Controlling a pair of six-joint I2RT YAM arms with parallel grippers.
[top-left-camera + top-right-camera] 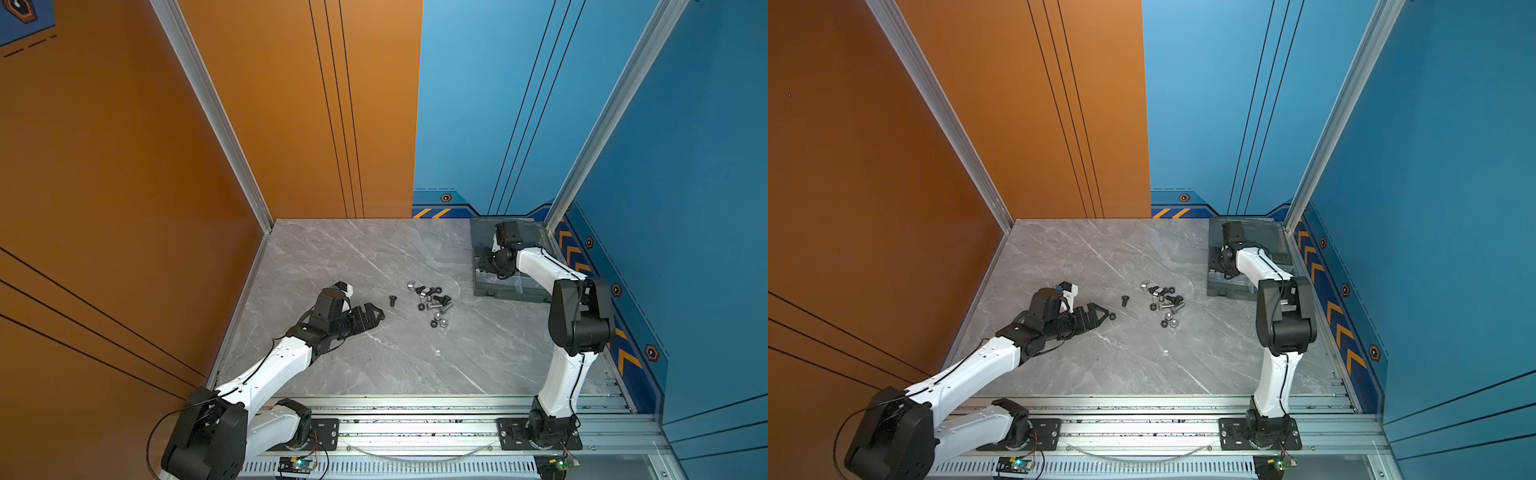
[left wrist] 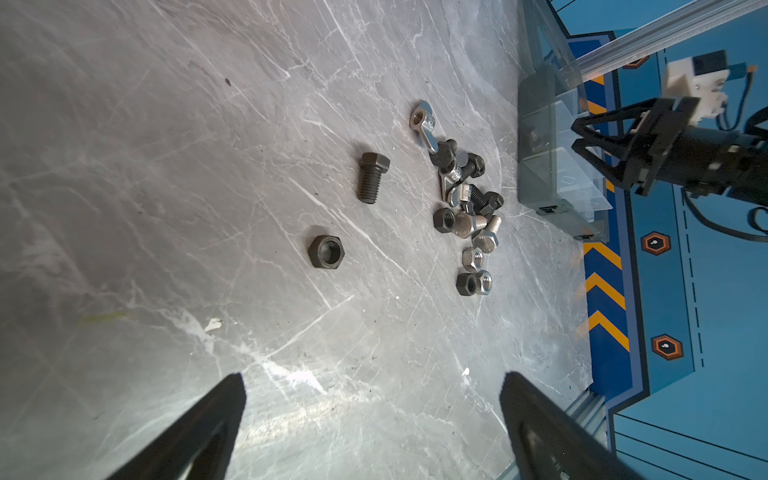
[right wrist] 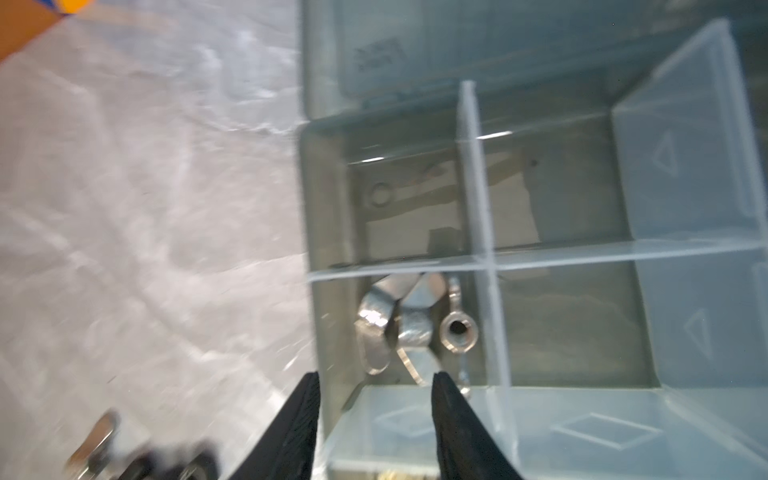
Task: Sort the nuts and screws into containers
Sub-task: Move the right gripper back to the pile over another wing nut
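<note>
Moving over the organiser box (image 1: 515,293) at the far right corner of the bench (image 1: 353,257): right gripper (image 3: 374,378), released, jaws parted with nothing between them. Directly below it in the right wrist view, a corner compartment holding several silver wing nuts (image 3: 395,328). Neighbouring compartments empty. Reads as the drop-off step, with the aim kept well inside the dividers to avoid bounce-out.

Low over the bench on the other side: left gripper (image 2: 372,376), likewise released, jaws spread wide and empty. Just ahead of it a lone black nut (image 2: 325,250), a little farther on a lone black bolt (image 2: 372,176), both lying apart from the main pile (image 2: 465,199) of mixed screws and nuts mid-bench. Probably lined up on the nut for the free room around it, enough for both jaws. Plenty left to sort, with most hardware outside the box. Worth watching: small parts skidding away under a careless nudge.
</note>
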